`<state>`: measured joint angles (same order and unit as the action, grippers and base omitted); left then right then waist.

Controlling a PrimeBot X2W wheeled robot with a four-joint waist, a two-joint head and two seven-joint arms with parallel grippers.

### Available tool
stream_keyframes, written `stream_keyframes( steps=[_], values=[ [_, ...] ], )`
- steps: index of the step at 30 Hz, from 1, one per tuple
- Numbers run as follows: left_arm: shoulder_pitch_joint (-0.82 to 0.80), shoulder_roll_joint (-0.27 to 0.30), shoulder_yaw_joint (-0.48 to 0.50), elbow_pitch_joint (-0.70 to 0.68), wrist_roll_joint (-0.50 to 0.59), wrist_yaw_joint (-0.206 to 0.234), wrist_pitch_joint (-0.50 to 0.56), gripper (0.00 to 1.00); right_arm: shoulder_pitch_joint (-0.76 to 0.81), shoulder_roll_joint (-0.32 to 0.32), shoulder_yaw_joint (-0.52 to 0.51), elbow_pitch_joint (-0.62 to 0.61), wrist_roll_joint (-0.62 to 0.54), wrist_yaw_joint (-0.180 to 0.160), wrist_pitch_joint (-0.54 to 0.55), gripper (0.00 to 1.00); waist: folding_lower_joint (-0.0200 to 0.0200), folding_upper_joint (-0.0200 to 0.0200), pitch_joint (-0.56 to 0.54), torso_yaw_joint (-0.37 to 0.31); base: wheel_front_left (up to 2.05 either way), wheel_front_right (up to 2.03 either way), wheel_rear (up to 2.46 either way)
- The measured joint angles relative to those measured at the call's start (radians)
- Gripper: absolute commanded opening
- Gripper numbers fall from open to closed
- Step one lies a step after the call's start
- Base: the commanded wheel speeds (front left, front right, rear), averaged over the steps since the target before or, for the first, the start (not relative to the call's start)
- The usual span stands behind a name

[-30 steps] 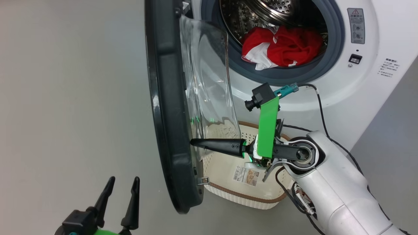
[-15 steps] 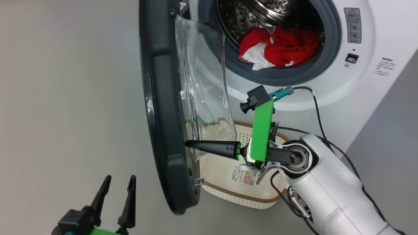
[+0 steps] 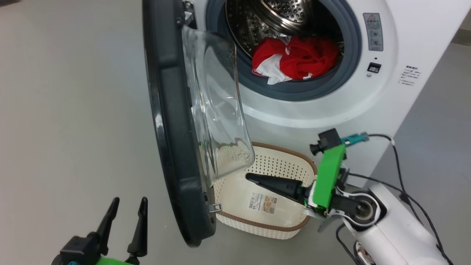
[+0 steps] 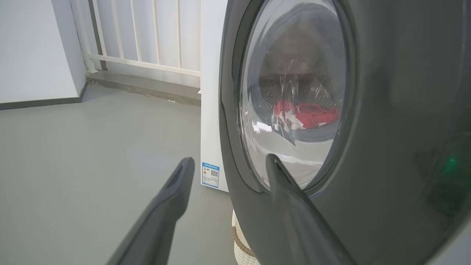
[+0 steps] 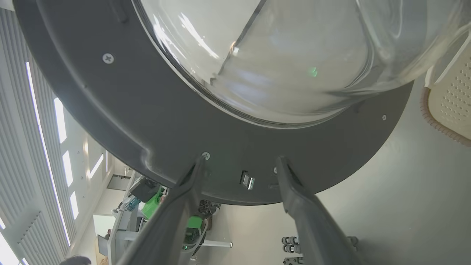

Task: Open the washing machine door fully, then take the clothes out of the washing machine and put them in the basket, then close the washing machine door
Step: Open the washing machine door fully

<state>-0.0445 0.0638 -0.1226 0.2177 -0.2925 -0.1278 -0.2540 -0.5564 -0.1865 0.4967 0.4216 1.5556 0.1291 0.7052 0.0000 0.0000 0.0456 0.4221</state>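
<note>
With jaws apart and empty on your left gripper (image 3: 130, 201) and right gripper (image 5: 241, 160), the washing machine door (image 3: 165, 110) stands open and the clothes (image 3: 294, 59) lie in the washing machine (image 3: 368, 103) above the basket (image 3: 279, 165).

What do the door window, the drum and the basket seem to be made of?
Door window: clear glass or hard plastic, glossy; the basket shows through it. Drum: likely stainless steel, shiny, with punched holes. Basket: probably moulded plastic, matt cream, perforated walls, brown woven-look rim.
</note>
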Motion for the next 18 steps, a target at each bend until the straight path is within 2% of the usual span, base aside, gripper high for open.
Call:
stream_keyframes(
  steps=[9,18],
  values=[
    [0.047,0.000,0.036,-0.006,0.003,0.000,0.000,1.00,0.158,-0.068,-0.041,-0.056,-0.018,0.000,-0.120,1.00,0.0000,0.0000,-0.031,-0.040,0.00,0.00,0.00],
    [0.063,0.000,0.050,-0.017,0.013,0.000,0.000,1.00,0.272,-0.155,-0.033,-0.110,-0.107,0.000,-0.274,1.00,0.0000,0.0000,-0.046,-0.077,0.00,0.00,0.00]
  ],
)
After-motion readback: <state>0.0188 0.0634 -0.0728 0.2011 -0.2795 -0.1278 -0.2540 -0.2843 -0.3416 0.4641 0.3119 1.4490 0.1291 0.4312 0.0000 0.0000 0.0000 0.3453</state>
